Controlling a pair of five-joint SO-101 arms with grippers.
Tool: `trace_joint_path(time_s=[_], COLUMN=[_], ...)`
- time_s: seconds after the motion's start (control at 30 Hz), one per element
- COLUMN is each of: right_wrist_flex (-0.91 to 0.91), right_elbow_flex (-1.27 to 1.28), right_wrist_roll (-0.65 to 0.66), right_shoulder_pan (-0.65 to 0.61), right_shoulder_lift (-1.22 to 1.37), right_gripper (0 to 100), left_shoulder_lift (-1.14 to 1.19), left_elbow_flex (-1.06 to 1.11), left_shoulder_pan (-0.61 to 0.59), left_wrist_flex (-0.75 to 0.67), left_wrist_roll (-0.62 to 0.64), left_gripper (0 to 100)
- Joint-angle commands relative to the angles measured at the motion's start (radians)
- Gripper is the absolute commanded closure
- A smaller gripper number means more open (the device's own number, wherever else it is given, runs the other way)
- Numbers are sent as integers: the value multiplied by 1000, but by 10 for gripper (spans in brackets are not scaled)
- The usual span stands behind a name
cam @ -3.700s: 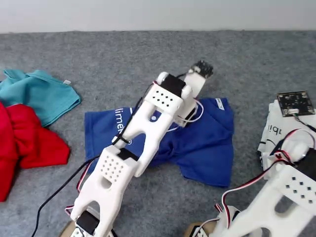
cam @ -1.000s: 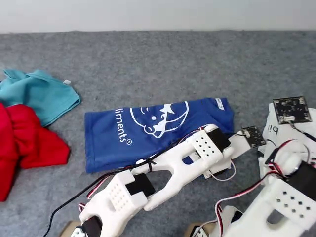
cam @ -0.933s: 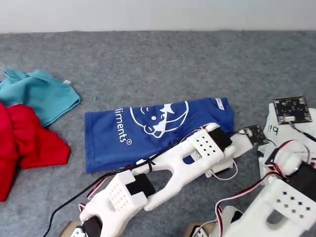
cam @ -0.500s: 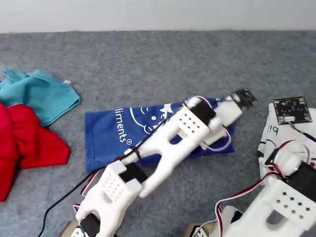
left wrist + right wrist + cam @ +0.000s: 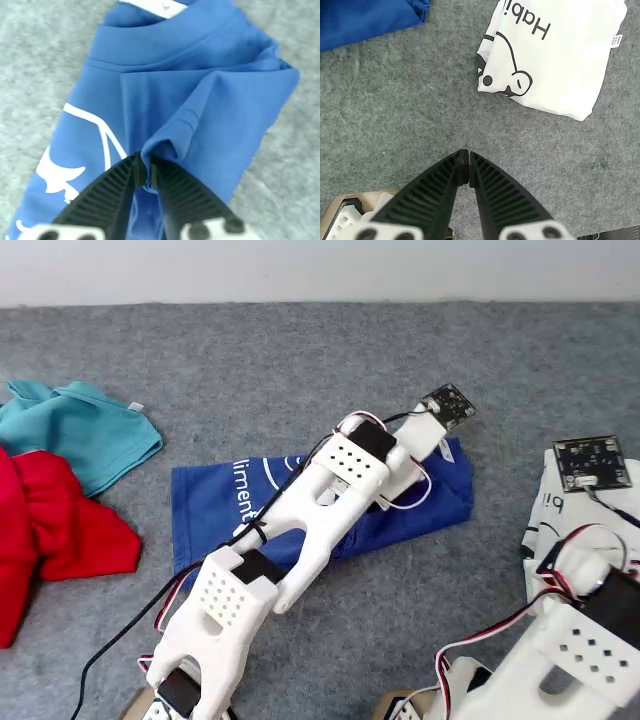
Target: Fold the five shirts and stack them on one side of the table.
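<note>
Grey felt-like table surface (image 5: 300, 360) below a white wall (image 5: 320, 270). Mid-table, blue shirt (image 5: 210, 100), one lifted fold pinched by left gripper (image 5: 147, 172). Right gripper (image 5: 465, 170) pressed together on nothing (over bare felt), near folded white shirt (image 5: 555, 55). Teal shirt (image 5: 80, 430) and red shirt (image 5: 50, 530) at the table's left side.

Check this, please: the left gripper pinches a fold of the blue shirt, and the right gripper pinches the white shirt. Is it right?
Not fully. The right gripper pinches nothing: the right wrist view shows it shut over bare carpet, apart from the white shirt. The left gripper does pinch a fold of the blue shirt.
</note>
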Motion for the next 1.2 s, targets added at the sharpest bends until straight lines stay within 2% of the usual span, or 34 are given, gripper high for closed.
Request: trace_joint_path(time_s=[0.0,0.17,0.4,0.6,0.8,0.97,1.17], right_wrist_flex=[27,28,30,33,31,31,35], right_elbow_flex=[-29,-29,-29,-29,-29,-29,-29], right_wrist_roll=[6,6,3,0,0,0,0], right_shoulder_pan=[8,8,8,8,8,8,8], right_shoulder_lift=[-10,-10,-12,-13,-15,-16,-18], right_gripper=[980,980,980,980,980,980,980], left_shoulder_lift=[-6,-6,-26,-94,-106,-104,-75], left_elbow_flex=[-30,-30,-56,-216,-288,-133,147], left_shoulder_pan=[-18,-66,-120,-61,6,0,-52], left_wrist_flex=[-8,-8,35,299,428,379,190], left_wrist_roll=[-34,-34,-40,-40,-40,-40,-75], left_gripper=[938,788,783,855,943,977,977])
